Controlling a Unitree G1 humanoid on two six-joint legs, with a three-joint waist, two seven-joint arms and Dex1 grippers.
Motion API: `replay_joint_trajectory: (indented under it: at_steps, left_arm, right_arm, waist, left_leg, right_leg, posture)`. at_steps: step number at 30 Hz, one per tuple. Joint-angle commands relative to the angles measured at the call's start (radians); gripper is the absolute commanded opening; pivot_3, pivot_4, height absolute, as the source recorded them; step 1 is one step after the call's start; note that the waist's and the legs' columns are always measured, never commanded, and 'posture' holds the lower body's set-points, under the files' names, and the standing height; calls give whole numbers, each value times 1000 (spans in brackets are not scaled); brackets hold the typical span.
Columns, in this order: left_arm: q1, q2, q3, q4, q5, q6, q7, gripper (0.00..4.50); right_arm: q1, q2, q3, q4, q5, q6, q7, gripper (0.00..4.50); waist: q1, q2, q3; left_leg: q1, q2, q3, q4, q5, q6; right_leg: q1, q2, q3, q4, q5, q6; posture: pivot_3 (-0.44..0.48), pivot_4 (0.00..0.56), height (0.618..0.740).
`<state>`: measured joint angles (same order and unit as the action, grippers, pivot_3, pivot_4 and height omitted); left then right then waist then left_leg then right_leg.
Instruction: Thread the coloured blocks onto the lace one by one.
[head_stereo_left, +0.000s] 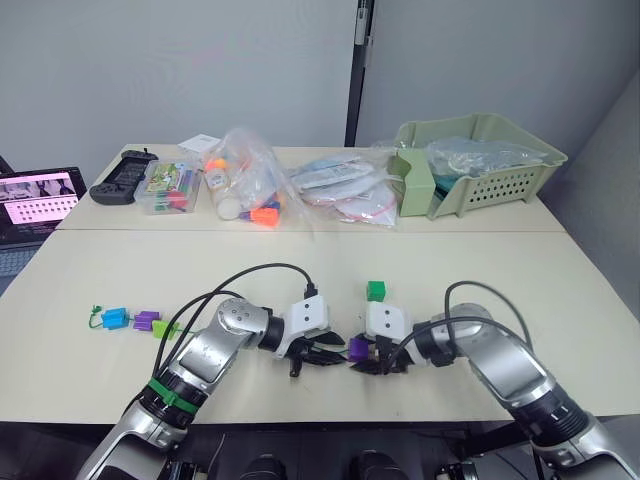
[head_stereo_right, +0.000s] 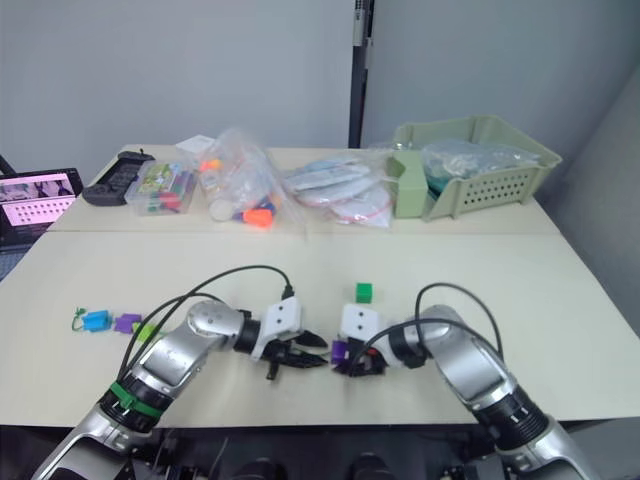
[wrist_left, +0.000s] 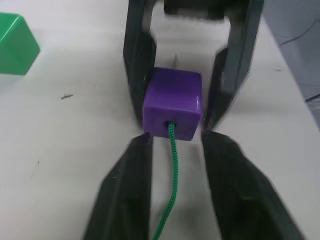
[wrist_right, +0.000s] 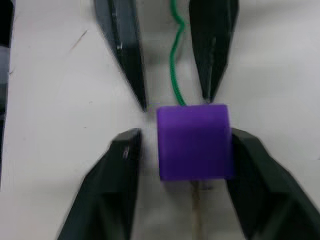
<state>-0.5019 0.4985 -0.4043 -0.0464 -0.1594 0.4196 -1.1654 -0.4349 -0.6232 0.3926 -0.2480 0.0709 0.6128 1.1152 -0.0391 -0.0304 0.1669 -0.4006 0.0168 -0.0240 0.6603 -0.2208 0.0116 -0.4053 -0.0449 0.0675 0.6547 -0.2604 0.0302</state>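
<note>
- Landmark: the purple block (wrist_left: 173, 109) lies on the tabletop (head_stereo_left: 560, 290) between the two pincers; every place below is given from it.
- The lace (wrist_left: 171, 165) enters the hole in the block's face on the left pincer's side. In the right wrist view a pale stiff tip (wrist_right: 196, 210) shows at the opposite face, so the lace appears to have passed through.
- Left pincer (wrist_left: 172, 150): fingers parted, one either side of the lace just short of the block, gripping nothing.
- Right pincer (wrist_right: 180, 145): fingers parted around the block. One finger looks to touch one side face; a gap shows at the other, so no firm grip.
- Dark green block (head_stereo_left: 375, 290): loose, just beyond the purple block, unthreaded.
- Blue block (head_stereo_left: 114, 318), second purple block (head_stereo_left: 146, 320) and lime green block (head_stereo_left: 160, 328): well to the left of it, already on the lace.
- Judgement: the step in hand is drawing the lace through. It would go best with the right pincer steadying the block or taking the tip, pulling straight along the hole, while the left pincer feeds slack so the block does not tip or slide.
</note>
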Motion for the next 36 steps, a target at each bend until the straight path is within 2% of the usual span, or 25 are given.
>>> replay_joint_trajectory:
  at_steps: [1,3,11,19,22,27,28,31,36]
  left_arm:
    - [-38,9,1,-46,10,-1,0,3154]
    - [-59,12,-17,-52,30,-11,-2,3770]
    - [-129,-78,-110,2,120,-11,51,3770]
    - [-151,-123,-170,76,188,-5,76,3770]
    - [-154,-134,-158,78,164,10,56,2976]
    - [-151,-130,-155,71,165,6,46,1311]
    - [-150,-129,-154,70,165,6,45,1209]
    - [-148,-123,-152,64,163,5,39,1209]
    - [-145,-115,-148,58,157,4,32,1209]
  right_arm:
    - [14,-14,-30,-55,37,25,-10,3926]
    - [39,-48,-62,-101,55,39,-9,4499]
    - [141,-169,-168,-162,106,18,-19,4499]
    - [129,-164,-149,-122,106,-7,-48,4499]
    - [125,-159,-138,-110,104,-15,-52,4500]
    - [131,-161,-133,-73,99,-45,-49,4500]
    - [133,-164,-134,-65,98,-53,-47,4500]
    - [137,-167,-137,-51,95,-71,-48,3673]
    - [154,-172,-148,-41,98,-103,-48,1933]
  waist:
    - [2,0,0]
    - [8,0,0]
    - [27,0,0]
    - [22,0,0]
    - [25,0,0]
    - [25,0,0]
    - [25,0,0]
    - [25,0,0]
    - [25,0,0]
  left_leg:
    - [0,0,0,0,0,0]
    - [-1,-1,0,0,0,0]
    - [-4,-1,0,1,0,0]
    - [-4,-1,0,1,0,0]
    - [-4,-1,0,1,0,0]
    - [-4,-1,0,1,0,0]
    - [-4,-1,0,1,0,0]
    - [-4,-1,0,1,0,0]
    - [-4,-1,0,1,0,0]
  right_leg:
    - [0,0,0,0,0,0]
    - [0,0,0,0,0,0]
    - [0,-1,0,-6,0,1]
    - [0,0,0,-6,0,1]
    - [0,-1,0,-6,0,1]
    - [0,-1,0,-6,0,1]
    - [0,-1,0,-6,0,1]
    - [0,-1,0,-6,0,1]
    - [0,0,0,-6,0,1]
  posture:
    - [0,150,740]
    - [0,150,740]
    - [0,150,740]
    - [0,150,740]
    - [0,150,740]
    - [0,150,740]
    - [0,150,740]
    - [0,150,740]
    - [0,150,740]
